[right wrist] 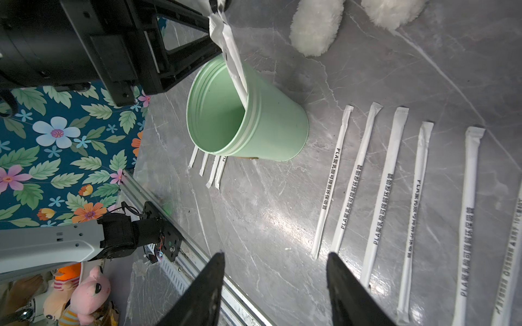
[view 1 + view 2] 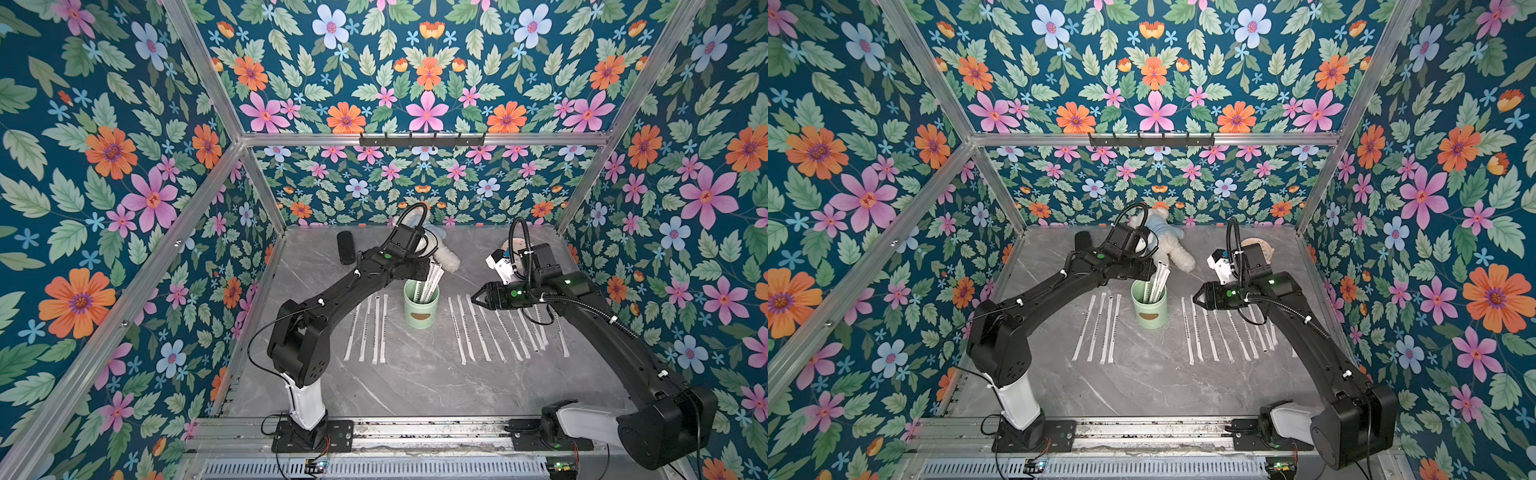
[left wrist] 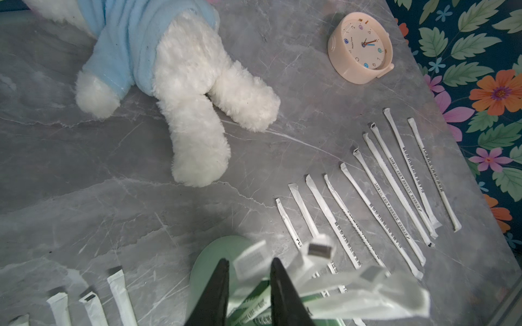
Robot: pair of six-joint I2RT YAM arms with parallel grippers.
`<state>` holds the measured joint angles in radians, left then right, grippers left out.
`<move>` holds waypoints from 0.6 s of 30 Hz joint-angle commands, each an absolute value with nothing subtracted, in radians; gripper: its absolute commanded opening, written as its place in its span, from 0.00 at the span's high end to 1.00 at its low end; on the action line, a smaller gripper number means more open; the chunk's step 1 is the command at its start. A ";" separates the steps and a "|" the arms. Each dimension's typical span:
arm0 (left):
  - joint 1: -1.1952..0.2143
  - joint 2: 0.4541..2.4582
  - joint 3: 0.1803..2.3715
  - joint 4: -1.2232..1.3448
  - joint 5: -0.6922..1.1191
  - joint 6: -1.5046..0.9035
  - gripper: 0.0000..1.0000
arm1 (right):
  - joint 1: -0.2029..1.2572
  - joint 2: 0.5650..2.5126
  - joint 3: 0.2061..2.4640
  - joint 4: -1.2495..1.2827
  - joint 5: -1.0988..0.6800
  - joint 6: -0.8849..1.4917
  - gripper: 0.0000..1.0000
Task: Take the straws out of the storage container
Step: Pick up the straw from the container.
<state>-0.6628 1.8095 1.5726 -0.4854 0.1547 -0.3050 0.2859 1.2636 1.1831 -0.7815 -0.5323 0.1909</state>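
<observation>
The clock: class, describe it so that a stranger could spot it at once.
Start at the grey marble table and go to its far side, beyond the long row of white straws. There lies the clock: the only round thing there, peach-pink with a white dial.

The straws [image 1: 349, 187] lying on the bench [image 1: 268, 225] carry dark print along their white wrappers: "PLA" followed by Chinese characters, which read 聚乳酸可降解环保吸管 on the clearest ones. The pinkish clock [image 3: 360, 48] shows hour numerals on its dial; 2, 4 and 8 are legible, its small centre wording too tiny to read.
</observation>
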 commanded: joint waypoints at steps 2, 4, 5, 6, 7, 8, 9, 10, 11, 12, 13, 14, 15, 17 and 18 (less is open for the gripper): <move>-0.666 1.802 1.573 -0.471 0.149 -0.302 0.72 | 0.287 1.265 1.181 -0.769 -0.529 0.189 0.41; -0.666 1.799 1.572 -0.473 0.146 -0.301 0.73 | 0.287 1.266 1.181 -0.768 -0.531 0.190 0.41; -0.667 1.799 1.571 -0.472 0.145 -0.299 0.74 | 0.286 1.266 1.181 -0.767 -0.532 0.190 0.41; -0.666 1.799 1.569 -0.473 0.143 -0.299 0.75 | 0.287 1.265 1.181 -0.767 -0.532 0.190 0.41; -0.667 1.801 1.569 -0.474 0.140 -0.299 0.76 | 0.287 1.266 1.181 -0.768 -0.532 0.190 0.41; -0.667 1.802 1.569 -0.475 0.138 -0.300 0.77 | 0.286 1.264 1.181 -0.769 -0.532 0.190 0.41; -0.666 1.804 1.568 -0.477 0.135 -0.300 0.79 | 0.287 1.264 1.180 -0.768 -0.532 0.190 0.41; -0.666 1.805 1.566 -0.479 0.134 -0.299 0.80 | 0.286 1.265 1.181 -0.768 -0.532 0.190 0.41; -0.667 1.808 1.566 -0.479 0.133 -0.300 0.82 | 0.286 1.265 1.181 -0.769 -0.531 0.190 0.41; -0.666 1.807 1.566 -0.480 0.132 -0.301 0.83 | 0.287 1.264 1.181 -0.768 -0.532 0.191 0.41; -0.666 1.805 1.566 -0.480 0.128 -0.300 0.83 | 0.287 1.266 1.181 -0.768 -0.532 0.192 0.41; -0.666 1.803 1.566 -0.482 0.125 -0.300 0.83 | 0.286 1.265 1.181 -0.768 -0.532 0.192 0.41; -0.667 1.801 1.566 -0.482 0.120 -0.299 0.84 | 0.287 1.265 1.181 -0.767 -0.532 0.191 0.41; -0.667 1.792 1.569 -0.488 0.108 -0.300 0.85 | 0.287 1.266 1.182 -0.767 -0.534 0.192 0.41; -0.667 1.786 1.569 -0.490 0.103 -0.300 0.85 | 0.287 1.266 1.183 -0.765 -0.536 0.192 0.41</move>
